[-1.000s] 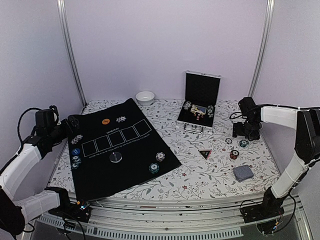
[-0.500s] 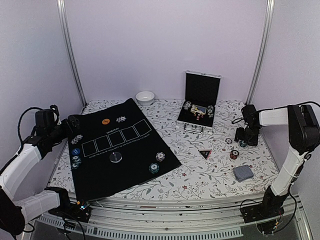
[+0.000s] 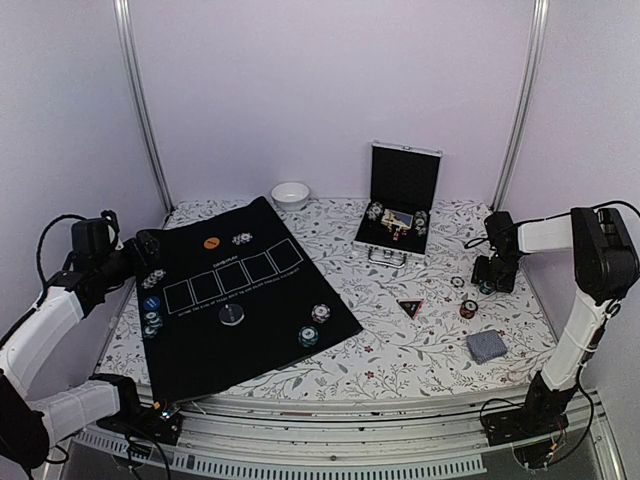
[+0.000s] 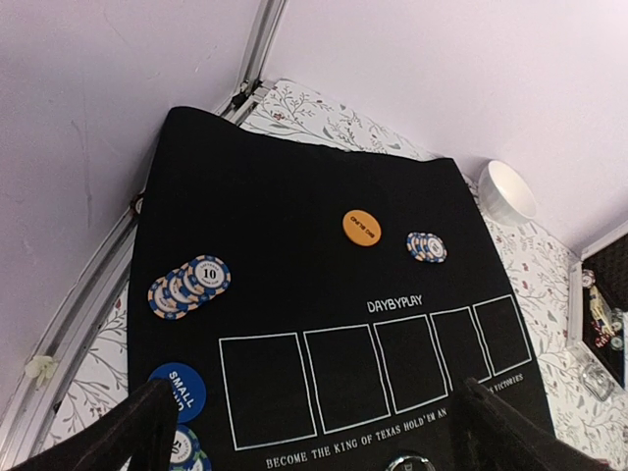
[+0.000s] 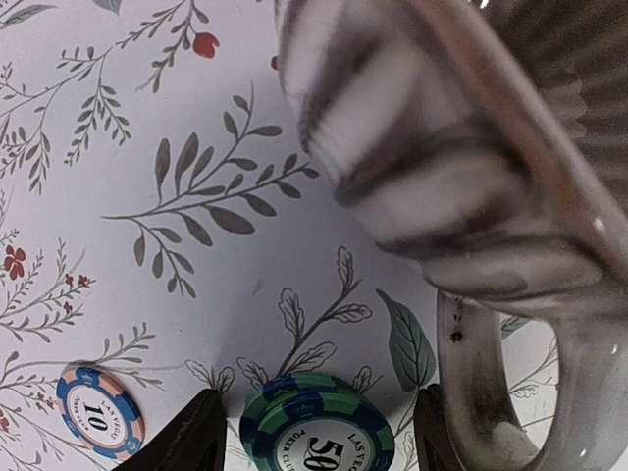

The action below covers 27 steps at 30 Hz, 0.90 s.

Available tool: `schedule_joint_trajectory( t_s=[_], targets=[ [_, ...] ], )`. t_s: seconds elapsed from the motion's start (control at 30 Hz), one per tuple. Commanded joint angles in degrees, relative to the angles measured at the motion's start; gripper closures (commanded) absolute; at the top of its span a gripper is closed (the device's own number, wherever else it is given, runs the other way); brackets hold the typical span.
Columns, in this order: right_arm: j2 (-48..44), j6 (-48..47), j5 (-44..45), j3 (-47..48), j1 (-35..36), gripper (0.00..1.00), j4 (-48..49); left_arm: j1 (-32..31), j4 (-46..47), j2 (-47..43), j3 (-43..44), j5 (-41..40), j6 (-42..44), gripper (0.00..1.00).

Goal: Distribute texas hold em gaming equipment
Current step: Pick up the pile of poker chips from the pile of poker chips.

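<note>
right gripper (image 5: pixel 321 420): my jaws apart, clamping nothing | green-and-blue striped round poker chip stack (image 5: pixel 316 438): between my fingertips | likely light, rigid, slick; I pinch opposite rims, low

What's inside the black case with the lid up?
Chips sit at both ends of the case, with something pale between them, too small to name. Whatever lies underneath them is hidden.
</note>
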Motion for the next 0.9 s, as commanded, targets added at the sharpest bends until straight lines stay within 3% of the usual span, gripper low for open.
schedule_joint_trajectory(
  t_s=[0.0, 0.23, 0.37, 0.73, 0.87],
  targets=[
    [2.62, -1.27, -0.37, -0.96, -0.09, 0.32, -1.72, 0.22, 1.27, 0.15, -0.29, -0.23, 0.66, 0.02],
    [3.22, -2.15, 1.18, -0.93, 1.06, 0.35, -4.19, 0.22, 1.30, -0.12, -0.20, -0.73, 0.66, 0.02],
    [2.40, -2.04, 0.57, -2.02, 1.08, 0.47, -3.61, 0.27, 1.31, -0.12, -0.19, -0.63, 0.74, 0.02],
    [0.45, -3.20, -1.74, -1.43, 1.05, 0.93, -3.63, 0.37, 1.28, -0.17, -0.07, -0.63, 0.75, 0.02],
    [-1.86, -4.48, -1.23, 1.49, 1.09, 0.97, -6.04, 0.40, 1.32, -0.13, 0.06, -0.76, 0.75, 0.02]
  ],
)
